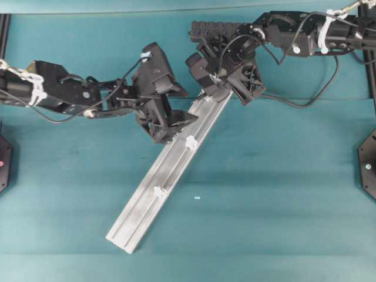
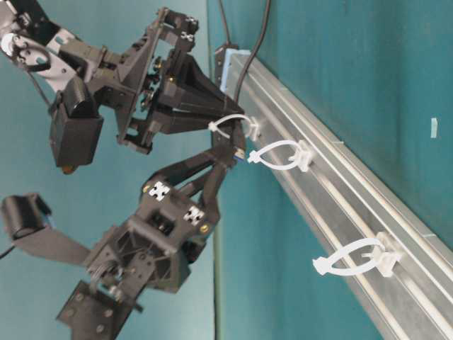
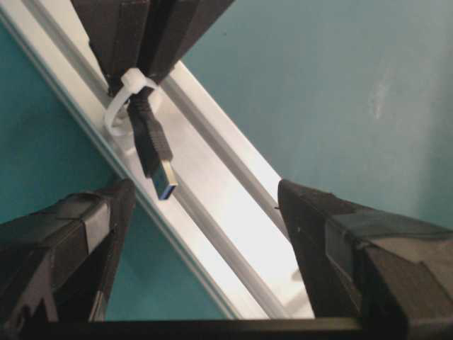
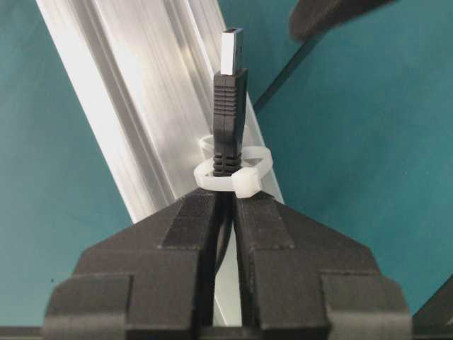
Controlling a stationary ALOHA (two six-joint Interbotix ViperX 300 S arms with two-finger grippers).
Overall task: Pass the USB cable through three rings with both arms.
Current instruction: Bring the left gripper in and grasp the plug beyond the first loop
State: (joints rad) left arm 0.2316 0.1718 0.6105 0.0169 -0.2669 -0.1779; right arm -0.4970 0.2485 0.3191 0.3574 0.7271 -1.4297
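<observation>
- One ring of three is threaded, by my reading. In the overhead view your right tool [image 1: 218,79] sits at the far end of the rail [image 1: 167,176]; your left tool [image 1: 170,120] waits just left of it, the nearer arm to take the plug. Middle ring [image 1: 191,141] and near ring [image 1: 158,191] stand empty.
- Table-level view: the first ring [image 2: 237,126] is at the right tool's tip, and the left tool's spread fingers [image 2: 212,166] come up beside it.
- Left wrist view: the USB cable [image 3: 152,145] pokes through the ring toward you, its long axis along the rail, plug between your wide-open jaws but untouched.
- Right wrist view: jaws pressed together, pinching the cable just behind the ring.
- No brand, label or writing is readable anywhere.
</observation>
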